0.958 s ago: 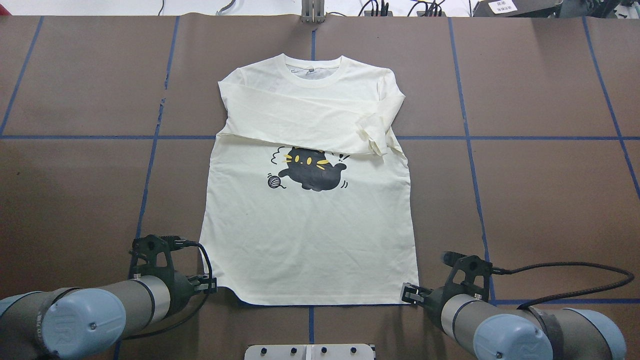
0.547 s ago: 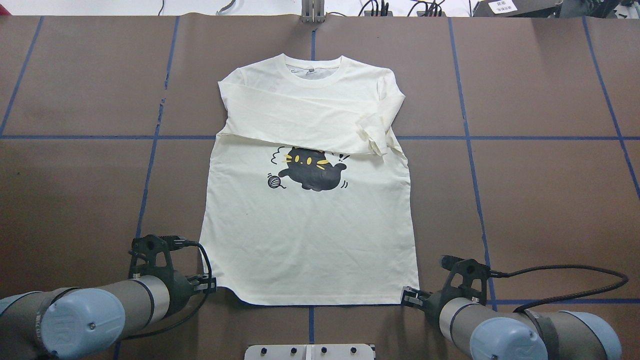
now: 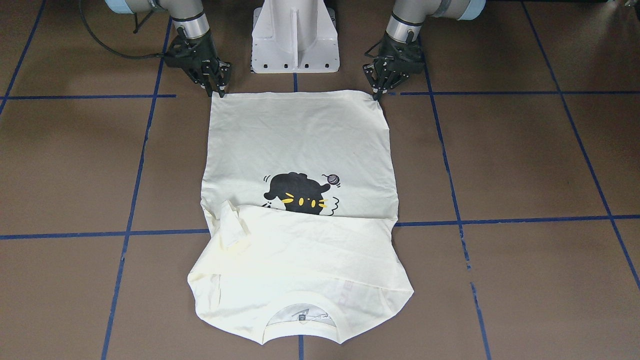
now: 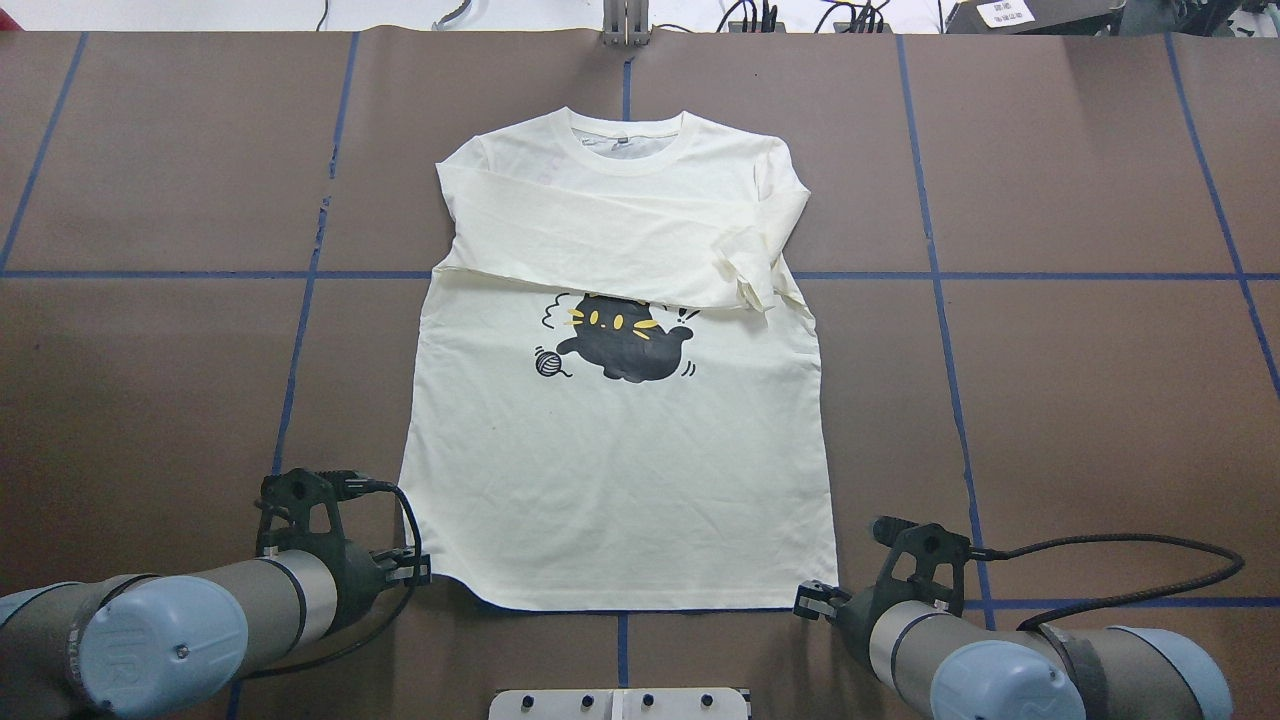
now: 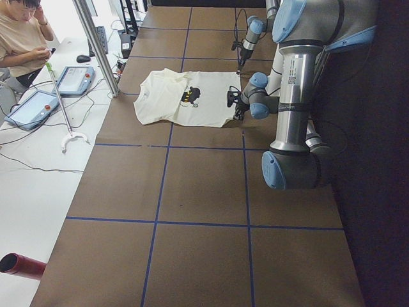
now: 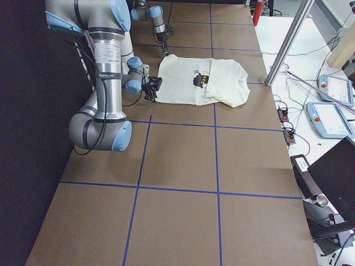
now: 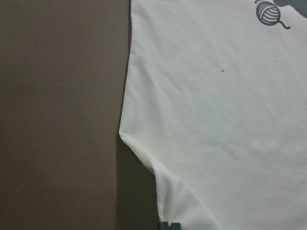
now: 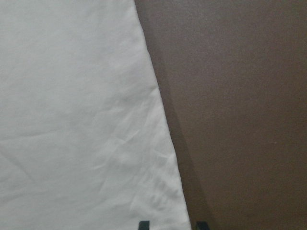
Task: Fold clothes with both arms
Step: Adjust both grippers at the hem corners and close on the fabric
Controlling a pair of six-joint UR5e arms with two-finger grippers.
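Observation:
The cream-white T-shirt [image 4: 620,480] lies flat and print-up on the brown table, collar at the far side. Both sleeves are folded across its chest, over the top of the black cat print [image 4: 625,345]. My left gripper [image 4: 415,570] is at the near-left hem corner. In the left wrist view its tips meet at the bottom edge, shut on the gathered corner of the cloth [image 7: 216,120]. My right gripper [image 4: 812,600] is at the near-right hem corner. Its fingertips [image 8: 144,224] stand apart, open, astride the shirt's edge [image 8: 72,120].
The white pedestal [image 3: 295,35] stands between the arms, just behind the hem. Blue tape lines [image 4: 930,275] grid the table. A person [image 5: 19,38] sits beyond the far end beside control tablets [image 5: 73,80] and a metal post [image 5: 96,45].
My right gripper has slid a little toward the robot's side and down by the near-right hem corner. The left gripper and the shirt have hardly moved.

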